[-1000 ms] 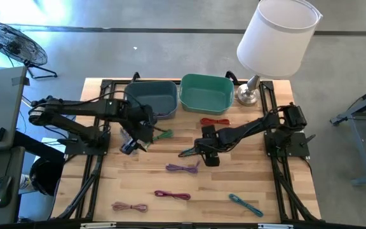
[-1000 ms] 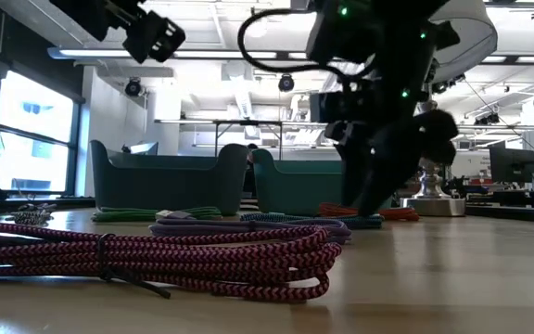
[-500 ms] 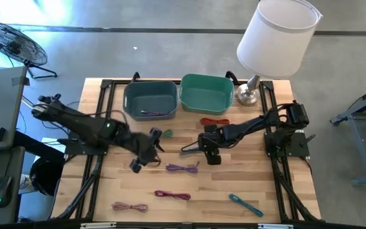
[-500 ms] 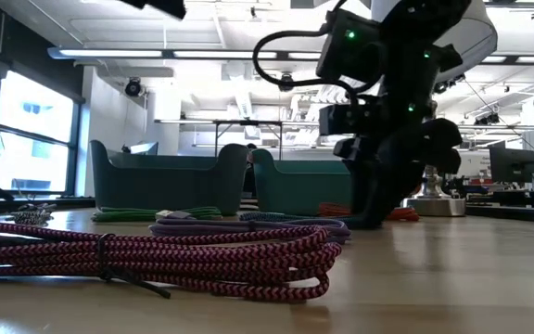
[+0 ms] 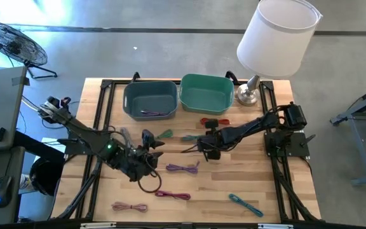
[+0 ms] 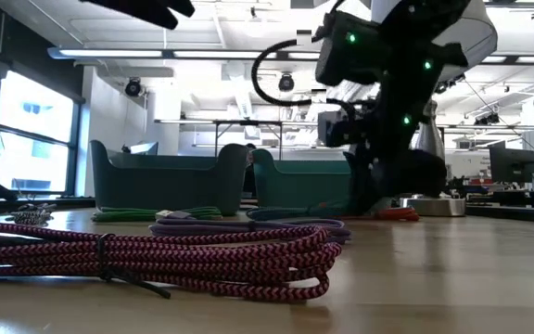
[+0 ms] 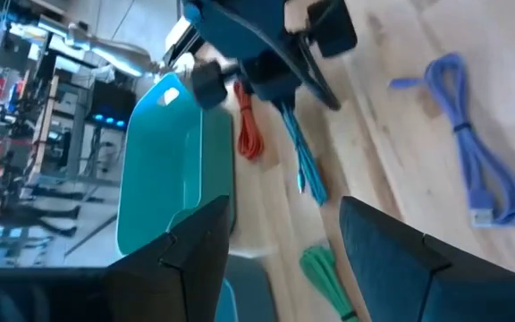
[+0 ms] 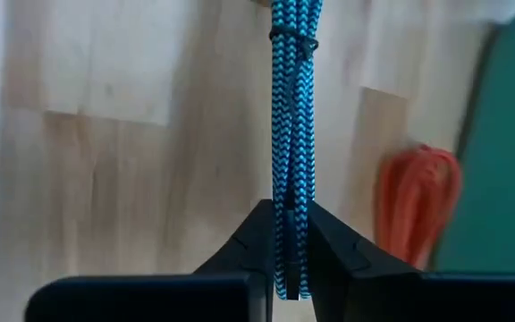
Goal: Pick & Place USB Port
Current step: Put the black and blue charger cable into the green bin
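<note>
Fingers of the right gripper [image 8: 284, 259] are pinched shut on one end of the teal braided USB cable [image 8: 291, 107], and the bundle runs straight out ahead of them along the line of the fingers. From above, the right gripper [image 5: 202, 145] sits near the table's middle, just below the green bin [image 5: 206, 93] and close to the orange cable [image 5: 215, 121]. The teal cable [image 5: 190, 137] shows there as a short strand whose long axis runs roughly across the table, its free end pointing toward the left arm's side and the green cable [image 5: 164, 135]. The left wrist camera catches the same bundle stretching slantwise from the right gripper, close to the wood, beside the orange coil [image 7: 247, 125] and the green bin's wall [image 7: 170, 170].

Half a second ago the right gripper was still open; it has since closed on the cable, staying low over the boards. The left gripper [image 5: 146, 141] has risen a little and now hangs above the wood, fingers [image 7: 195, 241] spread apart and holding nothing, near the purple cable [image 5: 182, 168]. The grey bin [image 5: 150, 97] already holds a cable. Pink [image 5: 172, 195], tan [image 5: 129, 207] and blue [image 5: 244, 204] cables lie along the near edge of the wooden table [image 5: 278, 184].
</note>
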### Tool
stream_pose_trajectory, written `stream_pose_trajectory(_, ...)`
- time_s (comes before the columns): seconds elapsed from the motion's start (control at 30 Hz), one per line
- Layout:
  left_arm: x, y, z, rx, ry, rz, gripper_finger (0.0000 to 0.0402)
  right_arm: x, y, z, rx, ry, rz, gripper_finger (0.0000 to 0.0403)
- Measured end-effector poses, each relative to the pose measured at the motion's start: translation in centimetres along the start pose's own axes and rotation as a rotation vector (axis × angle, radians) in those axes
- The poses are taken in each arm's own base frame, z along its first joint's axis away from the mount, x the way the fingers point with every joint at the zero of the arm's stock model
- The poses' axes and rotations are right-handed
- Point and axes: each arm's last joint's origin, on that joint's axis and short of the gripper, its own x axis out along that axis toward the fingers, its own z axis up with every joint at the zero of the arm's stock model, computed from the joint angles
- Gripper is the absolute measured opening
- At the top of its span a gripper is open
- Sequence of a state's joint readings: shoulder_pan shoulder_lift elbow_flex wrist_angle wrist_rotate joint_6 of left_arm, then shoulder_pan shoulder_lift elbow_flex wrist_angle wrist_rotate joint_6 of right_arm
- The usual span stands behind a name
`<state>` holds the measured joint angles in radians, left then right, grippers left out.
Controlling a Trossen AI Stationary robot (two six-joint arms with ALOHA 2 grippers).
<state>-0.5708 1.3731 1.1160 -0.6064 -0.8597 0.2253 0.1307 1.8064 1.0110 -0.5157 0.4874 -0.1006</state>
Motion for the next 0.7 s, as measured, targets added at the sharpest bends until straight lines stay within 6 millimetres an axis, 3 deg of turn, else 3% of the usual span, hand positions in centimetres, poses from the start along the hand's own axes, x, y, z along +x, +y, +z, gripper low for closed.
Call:
stream_pose_trajectory(0.13, 0.1, -0.1, -0.3, 0.01, 0.023, 0.005, 0.0206, -2.3, -0.2, 0.5, 0.004, 0.028, 0.002, 0.0029)
stream_pose_trajectory(0.37, 0.0, -0.1, -0.8, 0.054, 0.068, 0.005, 0.0206, -9.4, -1.3, 1.4, -0.02, -0.051, -0.038, 0.0029)
stream_pose_trajectory(0.53, 0.0, -0.1, -1.0, 0.067, 0.083, 0.034, 0.0206, -13.4, -5.4, 1.1, 0.073, -0.099, -0.185, 0.0029)
stream_pose_trajectory(0.7, 0.0, 0.0, -1.2, 0.087, 0.104, 0.067, 0.0206, -14.1, -10.4, 0.3, 0.179, -0.098, -0.225, 0.0029)
